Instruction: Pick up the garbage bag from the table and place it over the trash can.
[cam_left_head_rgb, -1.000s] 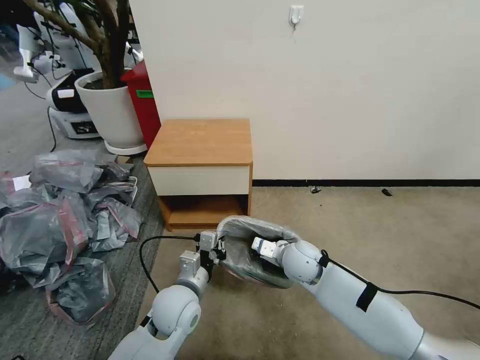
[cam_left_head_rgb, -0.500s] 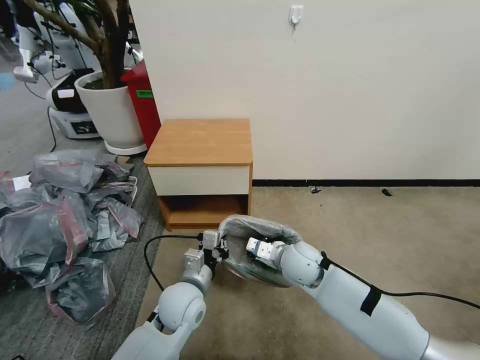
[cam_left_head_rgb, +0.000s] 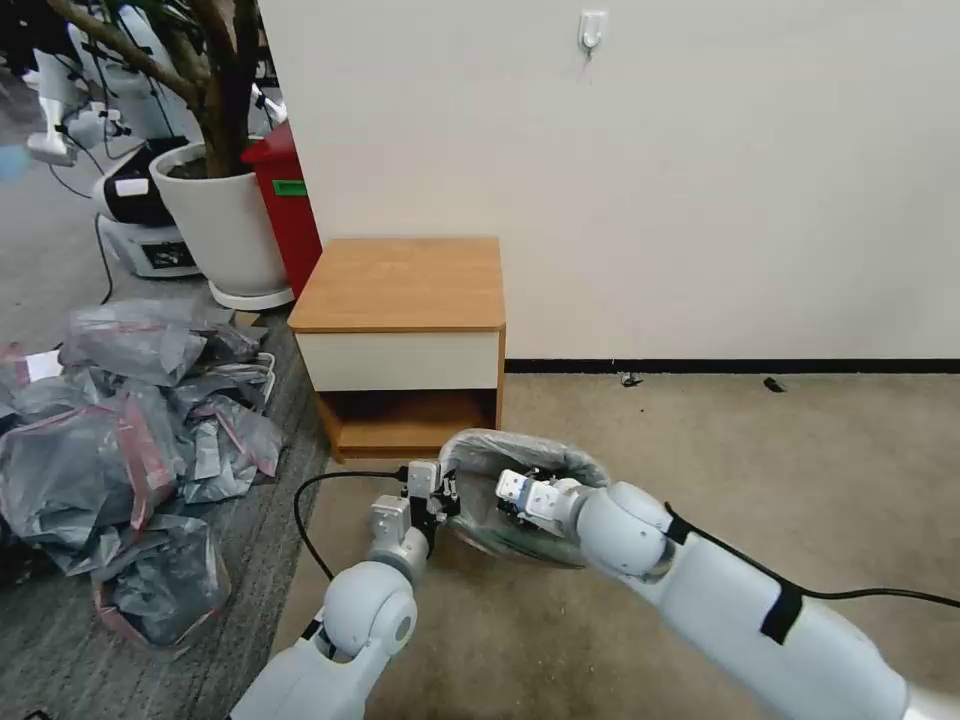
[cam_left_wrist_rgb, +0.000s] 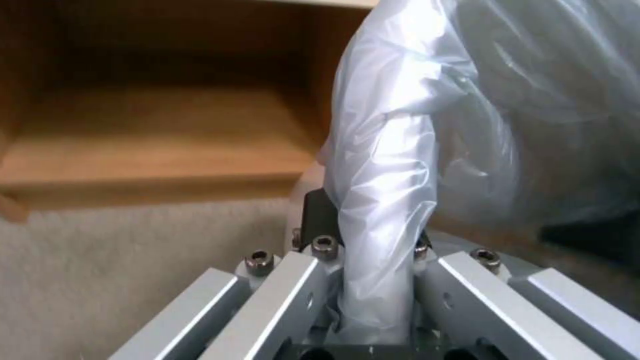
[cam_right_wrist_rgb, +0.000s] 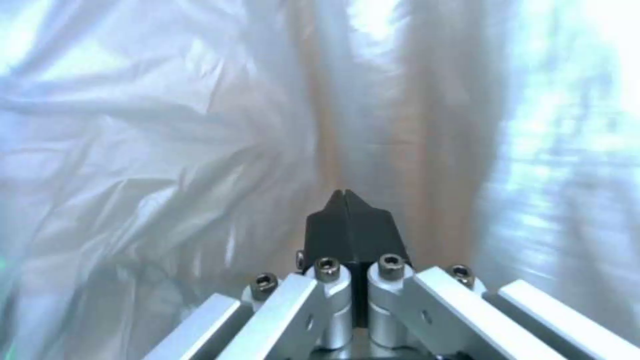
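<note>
So the garbage bag is down on the carpet just in front of the table, puffed open like it's draped over something. I can't make out the trash can itself under the plastic, so no call on that.

The left gripper sits at the bag's left edge. From the left wrist view, a bunched strip of the bag runs right down between its fingers, which are squeezed in on the plastic from both sides, so it's clamped on the bag's rim. The table's brown lower shelf is just behind there.

The right gripper is poked inside the bag's mouth, coming in from the right. In the right wrist view its black fingertips are pressed together with nothing pinched between them, and crinkly bag plastic surrounds them on every side.

Off to the left, well apart from all this, there's a heap of similar grey-and-pink bags, plus a white plant pot and a red box further back.
</note>
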